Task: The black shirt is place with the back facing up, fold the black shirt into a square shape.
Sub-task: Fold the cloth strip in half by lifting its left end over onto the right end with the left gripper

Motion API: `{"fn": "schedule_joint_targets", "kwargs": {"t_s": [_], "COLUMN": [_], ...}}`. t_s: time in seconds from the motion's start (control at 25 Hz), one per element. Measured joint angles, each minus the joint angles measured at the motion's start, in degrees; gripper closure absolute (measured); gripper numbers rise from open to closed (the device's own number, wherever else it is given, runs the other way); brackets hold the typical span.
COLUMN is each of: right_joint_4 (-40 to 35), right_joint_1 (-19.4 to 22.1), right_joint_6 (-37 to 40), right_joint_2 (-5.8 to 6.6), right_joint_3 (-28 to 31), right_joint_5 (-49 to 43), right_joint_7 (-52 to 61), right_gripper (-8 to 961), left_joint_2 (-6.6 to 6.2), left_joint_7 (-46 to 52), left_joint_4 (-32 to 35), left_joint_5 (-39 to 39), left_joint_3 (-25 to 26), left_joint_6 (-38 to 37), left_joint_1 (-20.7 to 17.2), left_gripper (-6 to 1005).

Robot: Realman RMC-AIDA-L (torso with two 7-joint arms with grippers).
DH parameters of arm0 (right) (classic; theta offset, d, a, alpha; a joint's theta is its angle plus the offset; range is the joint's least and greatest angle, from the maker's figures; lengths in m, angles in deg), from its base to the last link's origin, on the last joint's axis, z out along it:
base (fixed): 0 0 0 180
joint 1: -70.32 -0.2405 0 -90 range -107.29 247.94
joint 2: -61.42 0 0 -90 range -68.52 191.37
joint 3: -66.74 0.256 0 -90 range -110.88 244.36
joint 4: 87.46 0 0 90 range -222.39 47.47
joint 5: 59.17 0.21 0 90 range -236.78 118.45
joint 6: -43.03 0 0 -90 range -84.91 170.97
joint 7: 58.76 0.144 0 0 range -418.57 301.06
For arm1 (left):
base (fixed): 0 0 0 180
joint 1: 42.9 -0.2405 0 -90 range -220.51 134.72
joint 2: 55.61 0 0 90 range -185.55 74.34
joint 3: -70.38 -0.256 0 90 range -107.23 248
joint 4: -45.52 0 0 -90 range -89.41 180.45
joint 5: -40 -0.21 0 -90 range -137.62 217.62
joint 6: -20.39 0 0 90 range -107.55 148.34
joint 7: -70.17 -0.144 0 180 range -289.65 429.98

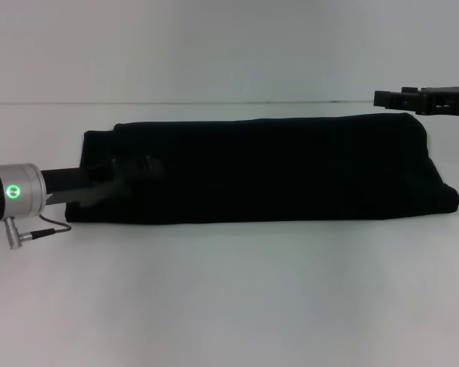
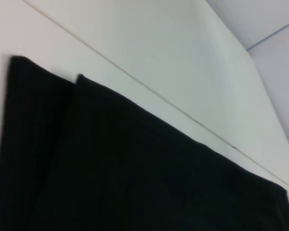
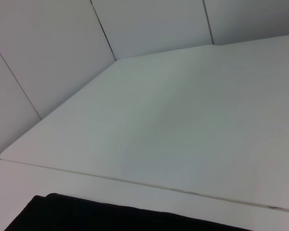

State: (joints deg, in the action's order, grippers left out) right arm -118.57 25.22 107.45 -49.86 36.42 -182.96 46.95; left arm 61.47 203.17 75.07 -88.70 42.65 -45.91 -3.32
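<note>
The black shirt [image 1: 291, 168] lies on the white table [image 1: 229, 290] as a long folded band running left to right, plain side up, with no print showing. My left gripper [image 1: 130, 172] reaches in from the left and sits low over the band's left end, dark against the dark cloth. The left wrist view shows the shirt from that end, with its stacked folded edges, along to its far right corner. My right gripper [image 1: 394, 99] hovers just beyond the band's far right corner, apart from the cloth. In the right wrist view a strip of the shirt [image 3: 86, 214] shows.
The left arm's silver wrist [image 1: 15, 195] with a green light and a thin cable [image 1: 50, 225] lies by the table's left edge. A white wall [image 1: 229, 46] stands behind the table's far edge. Bare tabletop spreads in front of the shirt.
</note>
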Motion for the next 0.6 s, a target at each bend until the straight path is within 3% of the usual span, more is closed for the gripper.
{"fn": "schedule_joint_targets", "kwargs": {"t_s": [0.6], "right_joint_4": [0.0], "right_joint_1": [-0.2], "right_joint_6": [-0.3], "right_joint_2": [0.02], "right_joint_3": [0.1], "right_joint_5": [0.0], "right_joint_7": [0.2], "right_gripper": [219], "left_joint_2": [-0.2], "left_joint_7": [0.2], "left_joint_4": [0.0], "left_joint_5": [-2.9], "left_joint_3": [-0.1], "left_joint_6": [2.2], "left_joint_1": [-1.0], "left_gripper": [65]}}
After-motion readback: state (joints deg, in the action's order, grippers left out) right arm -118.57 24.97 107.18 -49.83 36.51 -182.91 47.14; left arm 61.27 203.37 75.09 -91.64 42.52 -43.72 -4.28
